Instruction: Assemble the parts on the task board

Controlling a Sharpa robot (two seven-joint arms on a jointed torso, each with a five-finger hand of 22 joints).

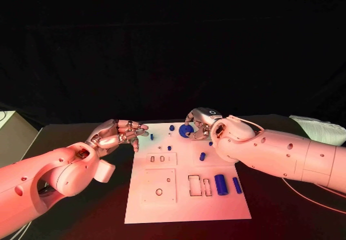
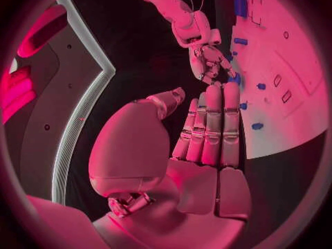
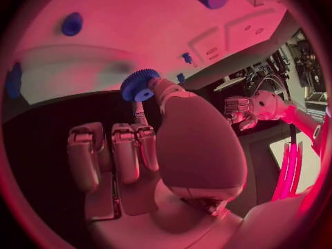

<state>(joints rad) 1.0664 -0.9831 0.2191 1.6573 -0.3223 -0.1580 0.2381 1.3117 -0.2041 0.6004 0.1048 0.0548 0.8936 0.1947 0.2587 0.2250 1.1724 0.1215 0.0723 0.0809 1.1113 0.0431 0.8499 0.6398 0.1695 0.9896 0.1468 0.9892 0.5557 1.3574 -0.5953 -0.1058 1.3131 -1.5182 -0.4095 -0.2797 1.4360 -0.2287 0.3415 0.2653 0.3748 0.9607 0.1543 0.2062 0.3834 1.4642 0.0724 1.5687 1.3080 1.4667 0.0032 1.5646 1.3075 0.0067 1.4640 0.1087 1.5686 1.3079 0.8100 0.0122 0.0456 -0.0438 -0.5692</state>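
The white task board (image 1: 180,202) lies in the middle of the black table. My right hand (image 1: 204,122) hovers over the board's far edge and pinches a blue toothed gear (image 1: 186,130); in the right wrist view the gear (image 3: 140,85) sits at the thumb's tip. My left hand (image 1: 119,132) hangs beside the board's far left corner with nothing in it; its fingers (image 2: 214,122) lie straight side by side, the thumb apart. A thick blue cylinder (image 1: 220,184) and a thinner blue pin (image 1: 236,185) lie at the board's right. Small blue pieces (image 1: 202,156) dot the far half.
Rectangular recesses (image 1: 198,185) and a raised square plate with a hole (image 1: 158,186) mark the board's near half, two small slots (image 1: 160,159) lie farther back. A pale box (image 1: 11,135) stands at the table's left edge, a white bundle (image 1: 317,130) at its right.
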